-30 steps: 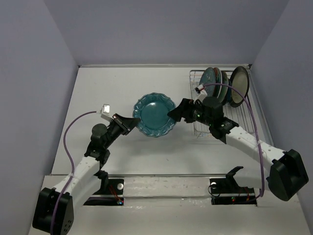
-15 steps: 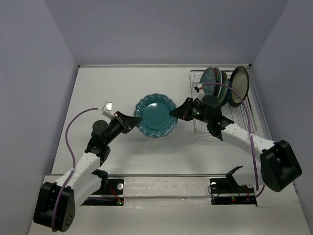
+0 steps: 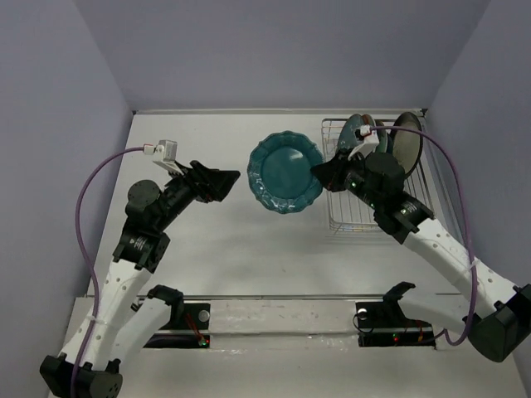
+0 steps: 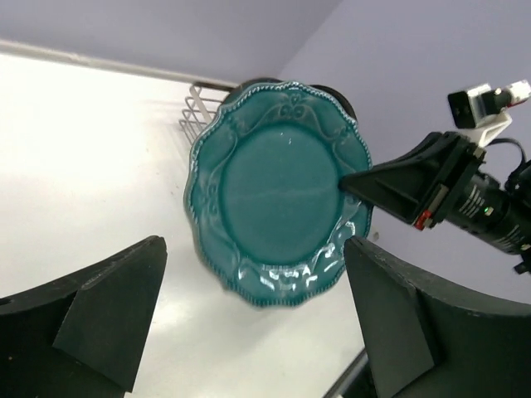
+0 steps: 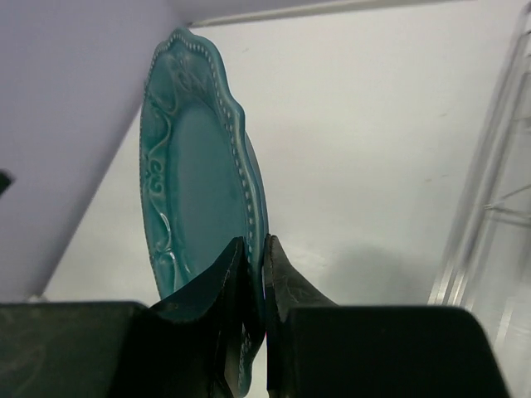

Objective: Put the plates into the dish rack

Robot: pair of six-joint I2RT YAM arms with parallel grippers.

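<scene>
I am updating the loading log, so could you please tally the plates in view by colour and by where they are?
Teal scalloped plate, held by the right gripper: 1
Teal plates standing in the dish rack: 2 that I can make out, partly hidden
Dark-rimmed plate standing in the rack: 1
Red-brown plate standing in the rack: 1, partly hidden
Green plate standing in the rack: 1, partly hidden
Total: at least 6 plates in view
</scene>
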